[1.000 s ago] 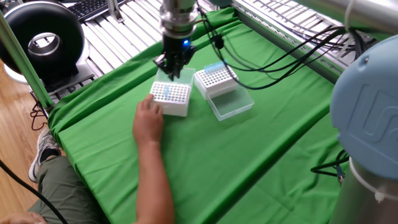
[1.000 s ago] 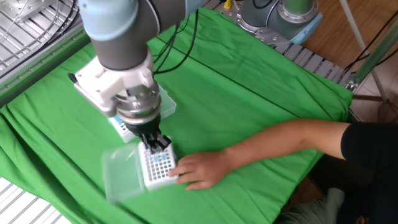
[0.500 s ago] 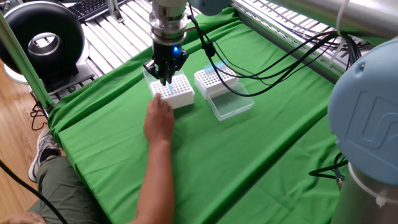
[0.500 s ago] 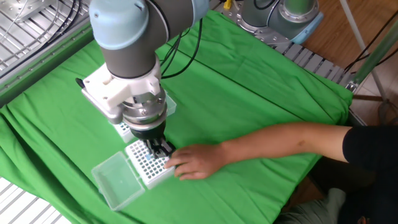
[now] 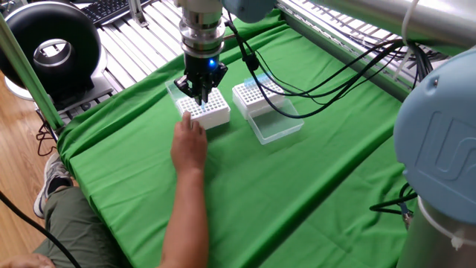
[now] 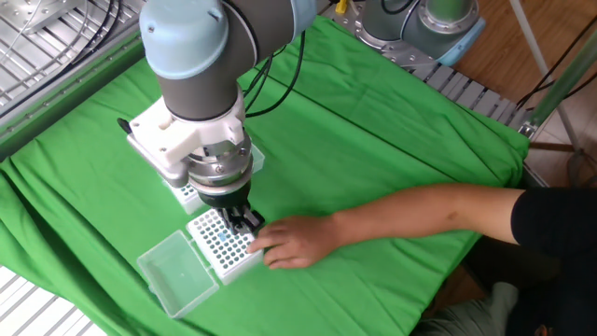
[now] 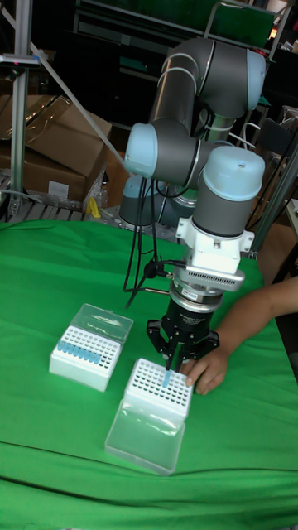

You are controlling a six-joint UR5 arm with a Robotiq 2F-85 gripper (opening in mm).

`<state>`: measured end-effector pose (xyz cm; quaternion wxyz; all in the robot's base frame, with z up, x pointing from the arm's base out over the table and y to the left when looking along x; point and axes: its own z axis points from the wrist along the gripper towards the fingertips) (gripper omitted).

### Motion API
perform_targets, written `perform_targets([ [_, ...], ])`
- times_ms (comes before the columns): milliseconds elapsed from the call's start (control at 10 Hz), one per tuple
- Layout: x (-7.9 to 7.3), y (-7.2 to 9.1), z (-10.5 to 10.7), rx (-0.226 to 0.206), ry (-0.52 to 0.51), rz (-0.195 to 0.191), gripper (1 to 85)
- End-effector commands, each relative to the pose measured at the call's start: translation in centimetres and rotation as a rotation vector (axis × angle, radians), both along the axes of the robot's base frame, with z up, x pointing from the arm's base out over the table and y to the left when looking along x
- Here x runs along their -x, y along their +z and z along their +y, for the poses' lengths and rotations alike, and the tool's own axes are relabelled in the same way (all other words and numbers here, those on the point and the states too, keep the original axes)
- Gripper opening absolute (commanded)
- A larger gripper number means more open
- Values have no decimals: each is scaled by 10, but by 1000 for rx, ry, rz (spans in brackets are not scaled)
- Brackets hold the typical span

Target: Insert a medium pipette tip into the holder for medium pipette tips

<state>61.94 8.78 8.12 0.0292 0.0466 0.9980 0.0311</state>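
My gripper [image 7: 175,356] points straight down, shut on a blue medium pipette tip [image 7: 167,378]. The tip's lower end meets the top of the white holder [image 7: 157,387], near its middle. In one fixed view the gripper [image 5: 200,95] hangs over the holder's [image 5: 208,112] far left part. The other fixed view has the gripper [image 6: 239,222] just above the holder [image 6: 220,246]. A person's hand [image 7: 207,369] rests against the holder's side. How deep the tip sits in a hole is hidden by the fingers.
The holder's clear lid [image 7: 146,436] lies open, flat on the green cloth [image 7: 50,464]. A second white tip box [image 7: 84,357] with blue tips and its own clear lid [image 7: 104,320] stands nearby. The person's forearm [image 6: 420,210] crosses the cloth. Cables [image 5: 335,71] trail behind the arm.
The hand slid the holder toward the gripper and its lid settled flat. The gripper moved over the holder and came down; in the last half second it sank only slightly.
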Motion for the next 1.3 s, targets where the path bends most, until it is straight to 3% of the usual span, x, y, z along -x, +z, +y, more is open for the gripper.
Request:
perform_targets([
  [0, 3, -2, -2, 2, -1, 4, 217],
  [800, 5, -22, -7, 2, 0, -14, 230],
  [1200, 13, -20, -11, 32, -37, 18, 83],
])
